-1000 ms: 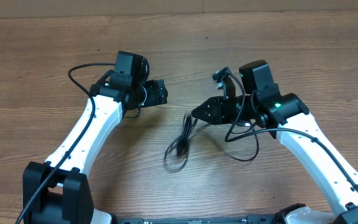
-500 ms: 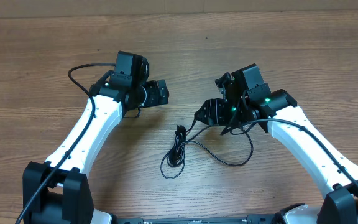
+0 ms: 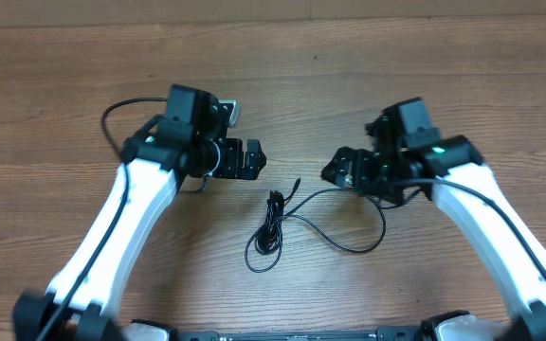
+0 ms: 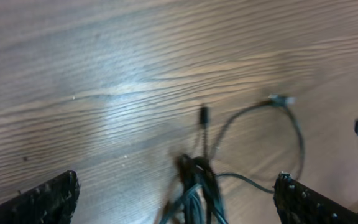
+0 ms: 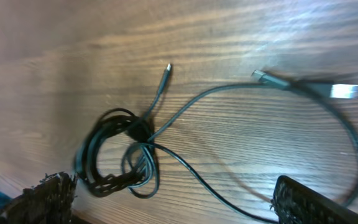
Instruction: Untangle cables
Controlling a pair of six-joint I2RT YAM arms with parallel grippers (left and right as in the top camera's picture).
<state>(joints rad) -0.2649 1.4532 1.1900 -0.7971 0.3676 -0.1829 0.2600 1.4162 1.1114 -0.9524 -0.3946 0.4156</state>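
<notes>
Cables [image 3: 271, 225] bundled, loose on table [image 3: 444, 76]

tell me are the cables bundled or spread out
Mostly bundled: the cables lie in a tangled coil on the table, with one long loop and plug ends trailing out.

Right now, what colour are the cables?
The cables are black; the right wrist view shows it best.

The thin, flexible black cables [image 3: 271, 232] are dark all along, with one plug tip [image 5: 344, 91] pale and silvery. The brown wooden table [image 3: 55, 95] carries long streaked grain with a lighter sheen. The left arm [image 3: 131, 204] and right arm [image 3: 491, 218] have white shells and black joints. A small green light [image 3: 435, 149] glows on the right one.
</notes>
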